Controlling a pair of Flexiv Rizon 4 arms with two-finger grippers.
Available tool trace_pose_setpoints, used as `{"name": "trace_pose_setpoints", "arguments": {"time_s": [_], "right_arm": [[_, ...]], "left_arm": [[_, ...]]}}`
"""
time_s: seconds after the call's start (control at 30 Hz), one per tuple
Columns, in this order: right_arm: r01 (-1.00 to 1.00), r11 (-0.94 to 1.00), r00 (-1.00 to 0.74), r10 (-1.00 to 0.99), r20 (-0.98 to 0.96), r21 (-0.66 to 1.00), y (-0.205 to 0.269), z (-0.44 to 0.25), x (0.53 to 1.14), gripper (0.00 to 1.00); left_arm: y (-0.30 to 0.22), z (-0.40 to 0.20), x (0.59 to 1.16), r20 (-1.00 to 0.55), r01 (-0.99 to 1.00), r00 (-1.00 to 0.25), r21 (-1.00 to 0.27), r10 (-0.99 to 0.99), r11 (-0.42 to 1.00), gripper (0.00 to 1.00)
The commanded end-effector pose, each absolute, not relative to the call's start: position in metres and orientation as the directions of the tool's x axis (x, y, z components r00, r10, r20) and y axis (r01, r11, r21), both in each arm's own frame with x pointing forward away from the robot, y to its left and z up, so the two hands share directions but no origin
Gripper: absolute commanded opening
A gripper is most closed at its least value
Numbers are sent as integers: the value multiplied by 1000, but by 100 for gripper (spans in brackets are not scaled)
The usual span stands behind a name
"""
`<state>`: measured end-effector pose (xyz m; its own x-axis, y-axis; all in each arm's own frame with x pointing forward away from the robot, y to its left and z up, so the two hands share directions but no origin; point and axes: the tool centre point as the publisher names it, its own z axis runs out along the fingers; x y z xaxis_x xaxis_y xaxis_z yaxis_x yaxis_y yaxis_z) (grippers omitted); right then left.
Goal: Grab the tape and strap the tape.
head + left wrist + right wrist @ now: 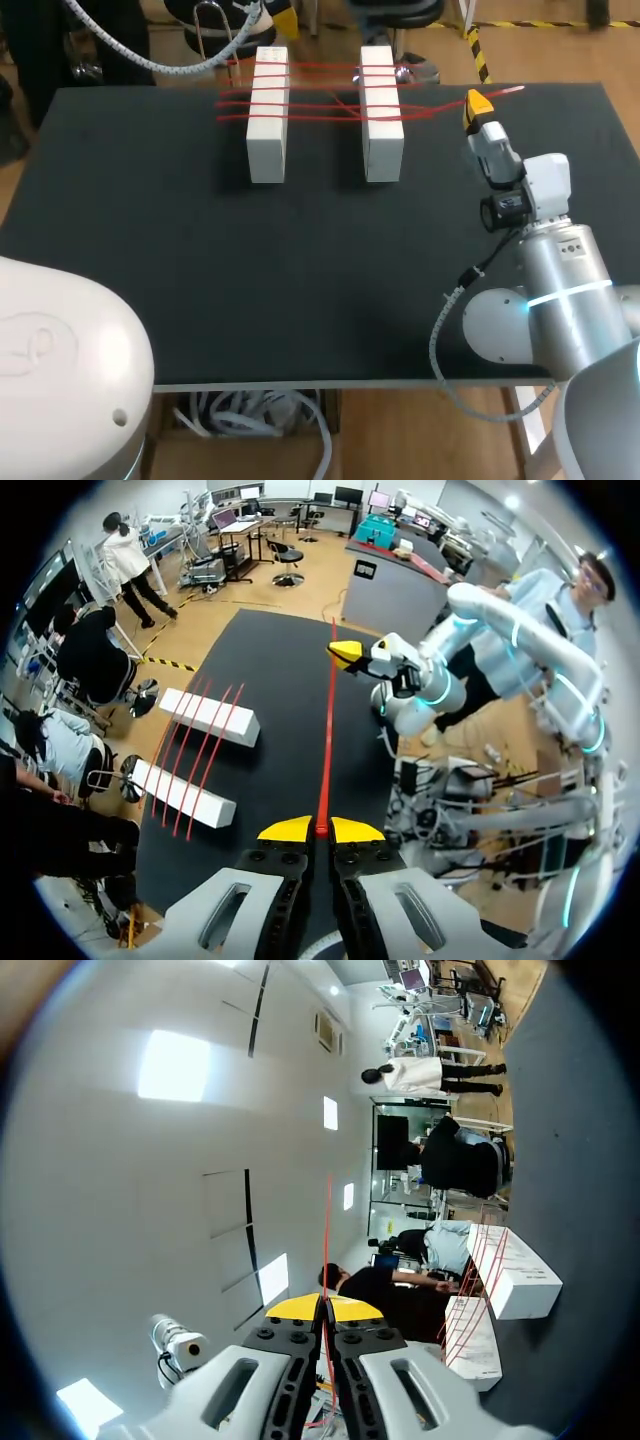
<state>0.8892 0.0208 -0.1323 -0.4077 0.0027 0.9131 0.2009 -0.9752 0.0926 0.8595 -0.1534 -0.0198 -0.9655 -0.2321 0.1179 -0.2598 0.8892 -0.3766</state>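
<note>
Two white blocks (267, 115) lie side by side on the black table (150, 260). There are faint marks on their tops, too small to read. Red tape (327, 730) crosses both blocks in about four strands. One further strand runs clear of the blocks, stretched between the two grippers. The left gripper (320, 830) has its yellow tips pinched on one end. The right gripper (478, 103), to the right of the blocks, pinches the other end. Only the left wrist view shows this strand whole. The head view shows much of it, running left from the right gripper.
</note>
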Motion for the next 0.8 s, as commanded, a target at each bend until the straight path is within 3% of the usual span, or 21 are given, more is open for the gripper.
{"name": "trace_pose_setpoints", "arguments": {"time_s": [0.03,0.8], "right_arm": [[178,-981,-617,-51,786,76,24,-150,885,0],[178,-981,-617,-51,786,76,24,-150,885,0]], "left_arm": [[-158,-20,859,116,-267,-964,-374,-241,888,0],[-159,-19,859,113,-274,-962,-377,-249,885,0]]}}
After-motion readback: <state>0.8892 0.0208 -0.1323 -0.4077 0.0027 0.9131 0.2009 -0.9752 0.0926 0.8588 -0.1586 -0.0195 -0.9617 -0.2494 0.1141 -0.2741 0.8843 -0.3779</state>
